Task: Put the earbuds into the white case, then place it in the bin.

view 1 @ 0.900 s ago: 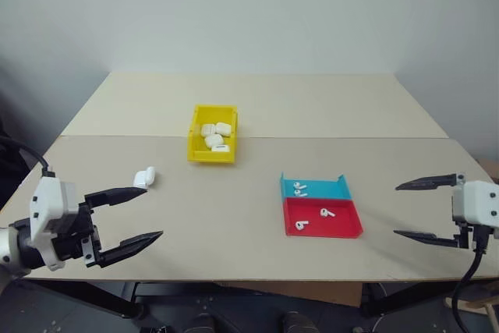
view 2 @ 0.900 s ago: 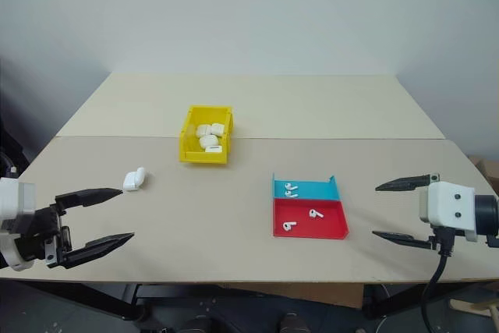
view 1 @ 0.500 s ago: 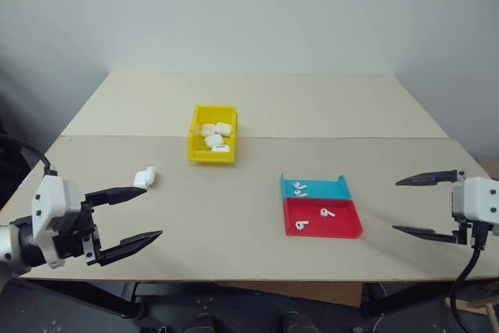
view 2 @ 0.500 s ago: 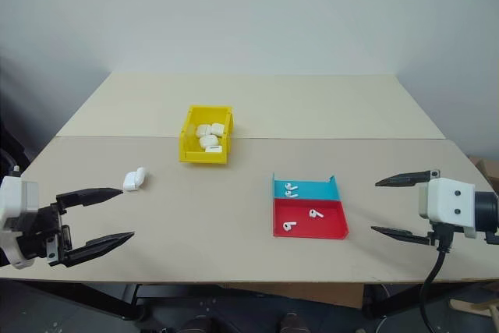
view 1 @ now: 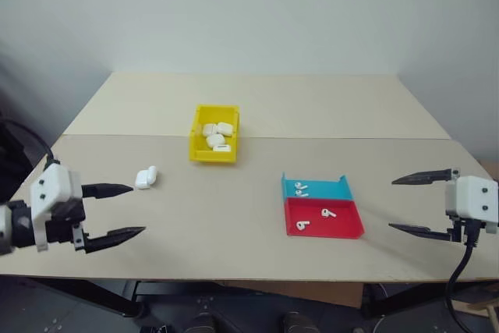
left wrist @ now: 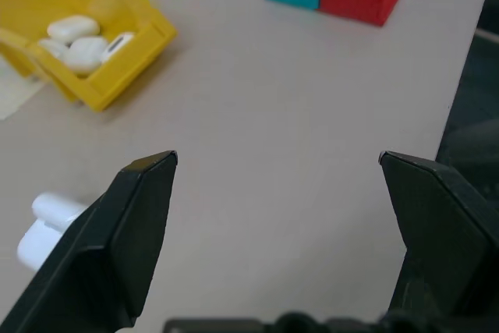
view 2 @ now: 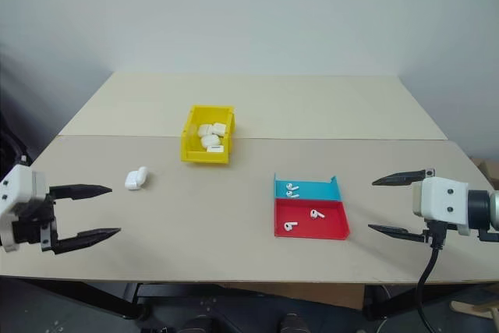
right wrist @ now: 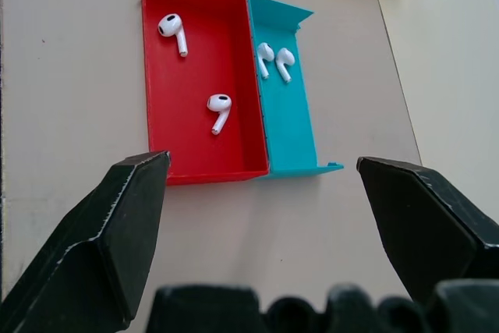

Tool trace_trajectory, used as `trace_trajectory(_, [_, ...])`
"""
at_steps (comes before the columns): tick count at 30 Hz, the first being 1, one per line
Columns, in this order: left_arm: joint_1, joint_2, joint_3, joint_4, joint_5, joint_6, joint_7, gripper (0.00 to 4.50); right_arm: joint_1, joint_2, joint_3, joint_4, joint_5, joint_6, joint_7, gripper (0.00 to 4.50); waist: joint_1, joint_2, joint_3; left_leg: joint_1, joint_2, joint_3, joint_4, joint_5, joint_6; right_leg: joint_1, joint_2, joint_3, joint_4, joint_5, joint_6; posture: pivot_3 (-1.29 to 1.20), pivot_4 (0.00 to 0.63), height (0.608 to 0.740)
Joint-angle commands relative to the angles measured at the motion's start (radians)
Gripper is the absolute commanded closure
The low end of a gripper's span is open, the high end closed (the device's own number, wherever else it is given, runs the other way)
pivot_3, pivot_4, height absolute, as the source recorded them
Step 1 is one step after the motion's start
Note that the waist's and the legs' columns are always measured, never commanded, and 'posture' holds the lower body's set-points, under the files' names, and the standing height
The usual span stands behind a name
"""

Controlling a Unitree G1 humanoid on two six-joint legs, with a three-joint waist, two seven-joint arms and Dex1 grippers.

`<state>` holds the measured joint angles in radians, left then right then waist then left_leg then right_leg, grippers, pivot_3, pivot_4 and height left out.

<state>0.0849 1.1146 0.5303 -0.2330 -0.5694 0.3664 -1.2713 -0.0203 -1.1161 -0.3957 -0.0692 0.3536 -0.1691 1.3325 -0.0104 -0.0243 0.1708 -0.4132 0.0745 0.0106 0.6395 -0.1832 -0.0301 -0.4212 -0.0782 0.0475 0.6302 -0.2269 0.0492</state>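
A: Left gripper (view 1: 117,210)?
B: Wide open, nothing in it, hovering over the near left part of the table (view 1: 234,208), fingers pointing toward the middle.

A: Right gripper (view 1: 413,204)?
B: Same. Spread wide, empty, over the near right edge, pointing in toward the trays.

A: What's closest to the left one?
B: The white case (view 1: 145,178), flat on the table just beyond the upper fingertip, not touching. Can't tell if the lid is open.

A: And near the right one?
B: Red tray (right wrist: 203,99) with two earbuds (right wrist: 173,29), apart from each other. Blue tray (right wrist: 284,115) touching it on the far side, two more earbuds lying side by side in it. Both trays sit right of centre, well clear of the fingertips.

A: Bin?
B: Yellow bin (view 1: 214,132), further back, left of centre, near the seam between the two tabletops. Several white cases piled inside. Well apart from both grippers and from the loose case.
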Motion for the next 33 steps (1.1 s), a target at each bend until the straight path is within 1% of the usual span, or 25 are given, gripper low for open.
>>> trace_trajectory(1, [-0.174, 0.067, -0.126, 0.2, 0.087, -0.099, -0.067, 0.0, 0.013, 0.002, -0.019, -0.016, -0.02, -0.008, -0.026, 0.04, 0.005, 0.0, 0.0, 0.0, 0.0, 0.0, 0.0, 0.0, 0.0, 0.001, 0.0, 0.0, 0.0, 0.0, 0.0, 0.0, 0.15, 0.74])
trace_trajectory(2, [-0.234, 0.076, -0.172, 0.265, 0.117, -0.132, -0.087, 0.0, 0.016, 0.004, -0.019, -0.022, -0.022, -0.006, -0.031, 0.04, 0.004, 0.0, 0.0, 0.0, 0.0, 0.0, 0.0, 0.0, 0.0, 0.0, 0.0, 0.0, 0.0, 0.0, 0.0, 0.0, 0.15, 0.74])
trace_trajectory(4, [-0.425, 0.078, -0.314, 0.459, 0.225, -0.225, -0.146, 0.0, 0.037, 0.007, -0.026, -0.041, -0.027, 0.002, -0.042, 0.04, 0.005, 0.001, -0.001, -0.001, 0.0, 0.001, 0.0, 0.0, 0.0, 0.0, 0.0, 0.0, 0.0, 0.0, 0.0, 0.0, 0.15, 0.74])
trace_trajectory(7, [-0.675, 0.051, -0.486, 0.716, 0.373, -0.35, -0.238, 0.0, 0.061, 0.003, -0.035, -0.058, -0.04, 0.011, -0.058, 0.04, 0.007, 0.001, -0.001, -0.001, 0.0, 0.001, 0.0, 0.0, 0.0, 0.0, 0.001, 0.0, 0.001, 0.0, 0.0, 0.0, 0.15, 0.74])
trace_trajectory(8, [-0.736, 0.041, -0.525, 0.783, 0.408, -0.38, -0.261, 0.0, 0.065, 0.002, -0.037, -0.061, -0.044, 0.014, -0.062, 0.04, 0.008, 0.001, -0.001, -0.002, 0.0, 0.001, 0.0, 0.0, 0.0, 0.0, 0.001, 0.0, 0.001, 0.001, 0.001, 0.0, 0.15, 0.74])
trace_trajectory(10, [-0.903, 0.001, -0.617, 0.958, 0.498, -0.452, -0.319, 0.0, 0.082, 0.004, -0.044, -0.075, -0.049, 0.025, -0.075, 0.04, 0.007, 0.0, -0.002, -0.002, 0.0, 0.001, 0.0, 0.0, 0.0, 0.0, 0.001, 0.0, 0.001, 0.001, 0.002, 0.0, 0.15, 0.74])
trace_trajectory(13, [-1.139, -0.068, -0.76, 1.196, 0.652, -0.545, -0.343, 0.0, 0.129, 0.015, -0.066, -0.11, -0.064, 0.036, -0.092, 0.04, 0.012, -0.001, -0.002, -0.002, 0.0, 0.001, 0.001, 0.0, 0.0, 0.0, 0.001, 0.0, 0.001, 0.002, 0.004, 0.0, 0.15, 0.74])
trace_trajectory(16, [-1.287, -0.123, -0.862, 1.351, 0.769, -0.598, -0.343, 0.0, 0.178, 0.03, -0.087, -0.147, -0.072, 0.053, -0.11, 0.04, 0.016, -0.003, -0.002, -0.003, 0.0, 0.0, 0.001, 0.0, 0.0, 0.0, 0.001, 0.0, 0.001, 0.003, 0.006, 0.0, 0.15, 0.74])
trace_trajectory(19, [-1.4, -0.171, -0.957, 1.443, 0.903, -0.66, -0.335, 0.0, 0.232, 0.044, -0.11, -0.178, -0.078, 0.065, -0.118, 0.04, 0.016, -0.003, -0.001, -0.004, 0.0, 0.001, 0.002, 0.0, 0.0, 0.0, 0.001, 0.0, 0.0, 0.003, 0.007, 0.0, 0.15, 0.74])
trace_trajectory(21, [-1.462, -0.211, -0.989, 1.488, 0.958, -0.652, -0.323, 0.0, 0.246, 0.041, -0.114, -0.187, -0.079, 0.073, -0.12, 0.04, 0.014, -0.004, -0.001, -0.004, 0.0, 0.0, 0.002, 0.0, 0.0, -0.001, 0.001, 0.0, 0.001, 0.003, 0.007, 0.0, 0.15, 0.74])
trace_trajectory(24, [-1.515, -0.25, -1.022, 1.533, 1.027, -0.642, -0.271, 0.0, 0.241, 0.029, -0.115, -0.182, -0.076, 0.082, -0.112, 0.04, 0.011, -0.004, -0.001, -0.004, 0.0, 0.0, 0.003, 0.0, 0.0, 0.0, 0.001, 0.0, 0.001, 0.004, 0.008, 0.0, 0.15, 0.74])
trace_trajectory(29, [-1.536, -0.29, -1.071, 1.573, 1.134, -0.615, -0.127, 0.0, 0.193, -0.003, -0.094, -0.141, -0.074, 0.088, -0.094, 0.04, -0.004, -0.004, -0.001, -0.004, 0.0, -0.001, 0.002, 0.0, 0.001, 0.0, 0.001, 0.0, 0.001, 0.004, 0.008, 0.0, 0.15, 0.74])
trace_trajectory(33, [-1.522, -0.326, -1.062, 1.592, 1.15, -0.574, -0.084, 0.0, 0.15, -0.015, -0.069, -0.12, -0.076, 0.095, -0.093, 0.04, -0.005, -0.006, 0.0, -0.004, 0.0, -0.001, 0.002, 0.0, 0.001, -0.001, 0.001, -0.001, 0.002, 0.004, 0.008, 0.0, 0.15, 0.74])
